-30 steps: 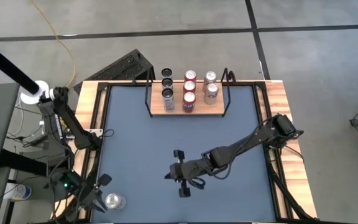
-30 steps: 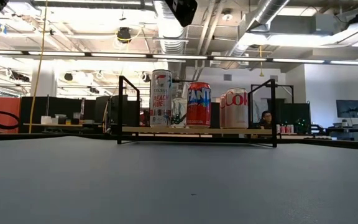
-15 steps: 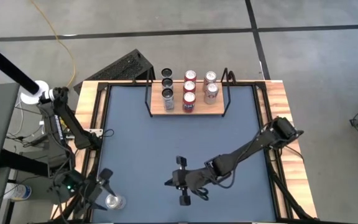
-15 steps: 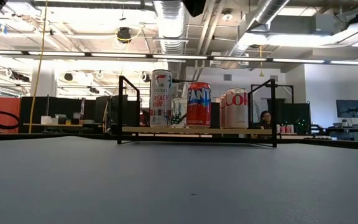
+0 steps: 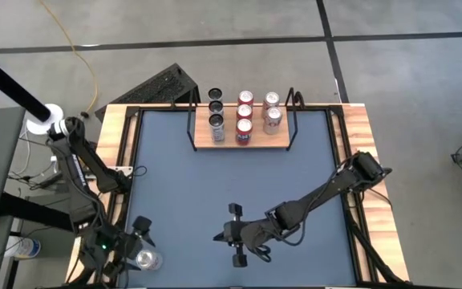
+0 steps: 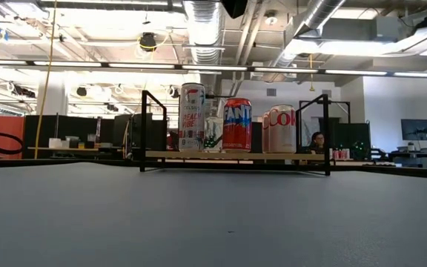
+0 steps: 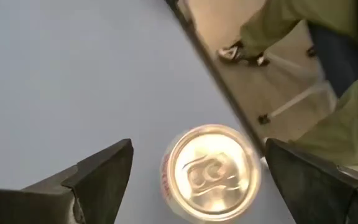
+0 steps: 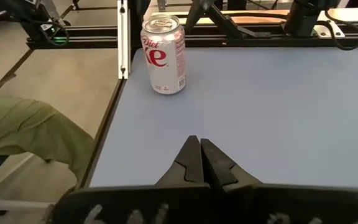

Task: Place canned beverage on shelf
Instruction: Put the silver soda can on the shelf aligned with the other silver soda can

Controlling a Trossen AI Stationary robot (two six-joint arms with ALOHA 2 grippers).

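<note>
Silver can (image 7: 211, 172) standing upright, lid facing up, directly between the spread fingers of the left gripper (image 7: 197, 177) and below them, at the table's near left corner. Untouched on either side. Far nearer to that arm than to the right gripper (image 8: 199, 163), fingers pressed together, empty, parked mid-table. Well apart from the shelf (image 5: 242, 140) at the far edge.

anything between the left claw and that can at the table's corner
Nothing visible. The open left claw hangs directly above the silver Diet Coke can, its fingers either side of the can's top, with only bare blue tabletop around.
</note>
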